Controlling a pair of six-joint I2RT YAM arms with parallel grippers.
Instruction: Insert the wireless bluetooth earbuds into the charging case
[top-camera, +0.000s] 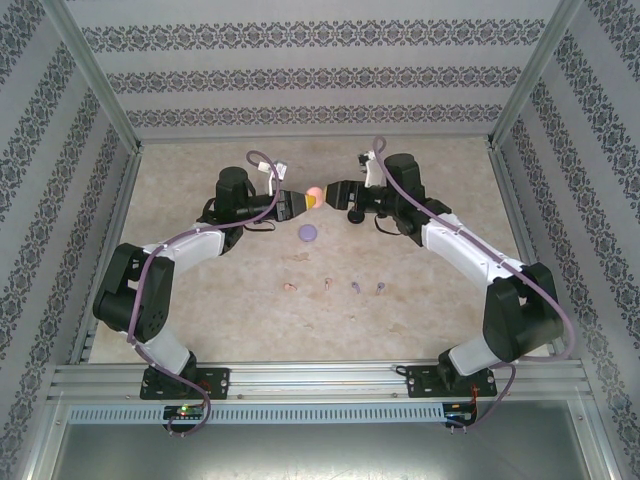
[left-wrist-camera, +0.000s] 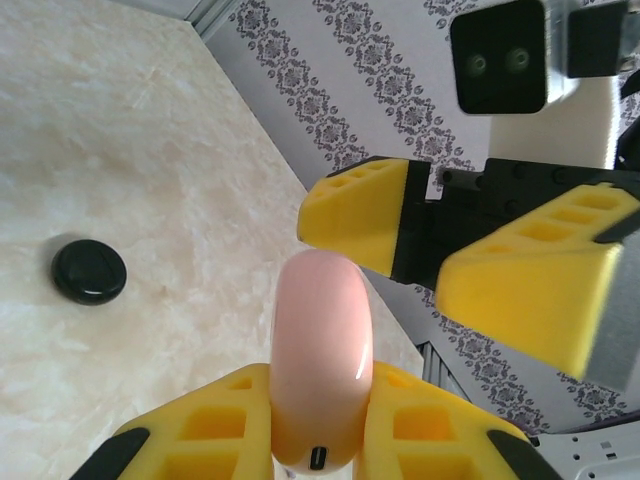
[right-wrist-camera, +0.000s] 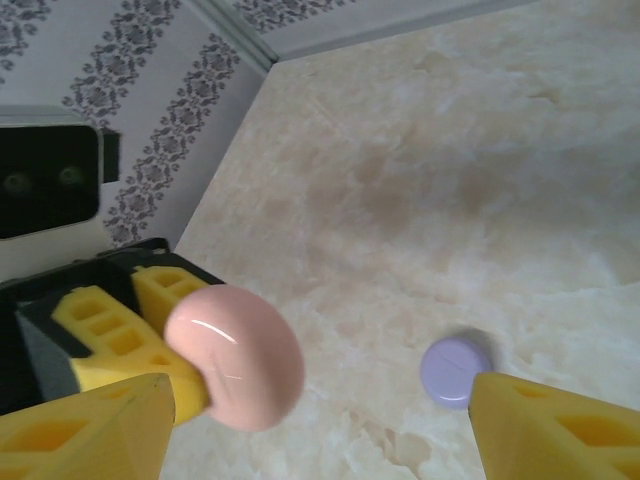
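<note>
Pink case (left-wrist-camera: 322, 360) clenched edge-on in left hand (left-wrist-camera: 322, 432), off the bench (top-camera: 240, 320). Its long axis points at the right hand (left-wrist-camera: 440, 250), released, jaws wide, just beyond. Earbuds (top-camera: 355, 287) lie on the bench nearer the bases: two purple, two pink; black unclear. Three cases counting purple case (right-wrist-camera: 456, 368) and black case (left-wrist-camera: 89, 271).

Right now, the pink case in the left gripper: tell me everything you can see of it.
The pink case is a glossy, pale pink, rounded pebble, plastic-looking and closed, with a small dark port at its gripped end. The left gripper pinches it between yellow fingers, raised above the table. The open right gripper stands close; contact unclear.
</note>
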